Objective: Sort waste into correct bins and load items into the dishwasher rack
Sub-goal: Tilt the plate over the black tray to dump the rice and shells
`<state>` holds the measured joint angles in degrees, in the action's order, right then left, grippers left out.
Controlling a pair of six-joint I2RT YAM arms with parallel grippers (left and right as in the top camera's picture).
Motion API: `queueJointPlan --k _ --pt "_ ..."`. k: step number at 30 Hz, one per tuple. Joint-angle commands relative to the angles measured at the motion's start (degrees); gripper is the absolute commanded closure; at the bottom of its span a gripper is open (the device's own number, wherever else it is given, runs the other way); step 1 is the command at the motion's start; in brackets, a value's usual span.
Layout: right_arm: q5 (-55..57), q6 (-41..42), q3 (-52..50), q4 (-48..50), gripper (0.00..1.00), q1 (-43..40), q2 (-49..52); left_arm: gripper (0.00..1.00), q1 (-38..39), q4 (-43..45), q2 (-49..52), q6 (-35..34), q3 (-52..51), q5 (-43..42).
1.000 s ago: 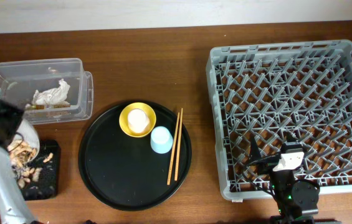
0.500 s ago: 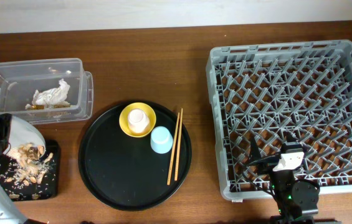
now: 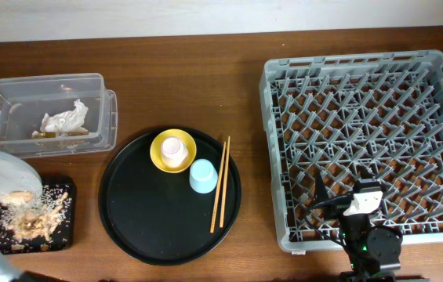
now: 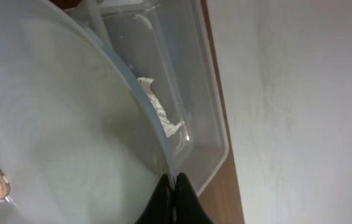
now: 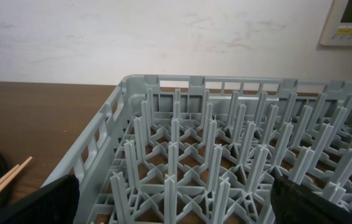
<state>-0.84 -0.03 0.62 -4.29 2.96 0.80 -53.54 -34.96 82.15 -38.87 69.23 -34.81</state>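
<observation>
More crumbly scraps (image 3: 29, 219) now lie on flat black tray (image 3: 63, 235) | my left gripper (image 4: 174, 198) clamps smooth pale plate (image 3: 5, 168) rim, tilted | right gripper (image 5: 185, 202) spread wide over pegged grey rack (image 3: 366, 133)

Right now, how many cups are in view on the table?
2. A small cream-pink cup stands inside the yellow bowl; a light blue cup sits on the round black tray, between that bowl and the wooden chopsticks. I see no others.

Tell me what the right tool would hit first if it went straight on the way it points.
Probably the dishwasher rack: its upright pegs stand straight ahead of the right tool. Depth is unclear, so it might pass just above them.
</observation>
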Motion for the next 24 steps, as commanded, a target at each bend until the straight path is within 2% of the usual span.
queueJointPlan --k 1,4,7,10,12,15,16,17,19,21,24 --pt "0.7 -0.2 -0.3 -0.3 0.02 -0.4 -0.3 0.99 -1.5 0.3 3.9 -1.2 1.1 -7.8" --pt "0.7 -0.2 -0.3 -0.3 0.02 -0.4 -0.3 0.99 -3.0 2.4 4.4 -2.1 1.1 -9.4" --pt "0.7 -0.2 -0.3 -0.3 0.01 -0.4 -0.3 0.99 -4.9 5.7 4.2 -2.7 1.1 -20.5" --pt "0.7 -0.2 -0.3 -0.3 0.02 -0.4 -0.3 0.99 -5.6 6.9 4.2 -4.9 1.2 -24.2" --pt "0.7 -0.2 -0.3 -0.3 0.01 -0.4 -0.3 0.99 -5.6 7.2 4.2 -4.8 1.2 -22.7" --pt "0.7 -0.2 -0.3 -0.3 0.02 -0.4 -0.3 0.99 -6.0 1.0 4.2 -6.1 1.2 -26.5" --pt "0.7 -0.2 -0.3 -0.3 0.02 -0.4 -0.3 0.99 -6.0 0.6 4.2 -5.6 1.1 -20.5" --pt "0.7 -0.2 -0.3 -0.3 0.02 -0.4 -0.3 0.99 -6.1 -1.7 4.2 -5.4 1.2 -18.8" --pt "0.7 -0.2 -0.3 -0.3 0.02 -0.4 -0.3 0.99 -6.8 -6.9 4.2 -5.4 1.2 -22.0" --pt "0.7 -0.2 -0.3 -0.3 0.02 -0.4 -0.3 0.99 -6.8 -6.7 4.2 -5.2 1.2 -21.2" --pt "0.7 -0.2 -0.3 -0.3 0.02 -0.4 -0.3 0.99 -7.2 -4.8 4.2 -5.2 1.2 -25.3"
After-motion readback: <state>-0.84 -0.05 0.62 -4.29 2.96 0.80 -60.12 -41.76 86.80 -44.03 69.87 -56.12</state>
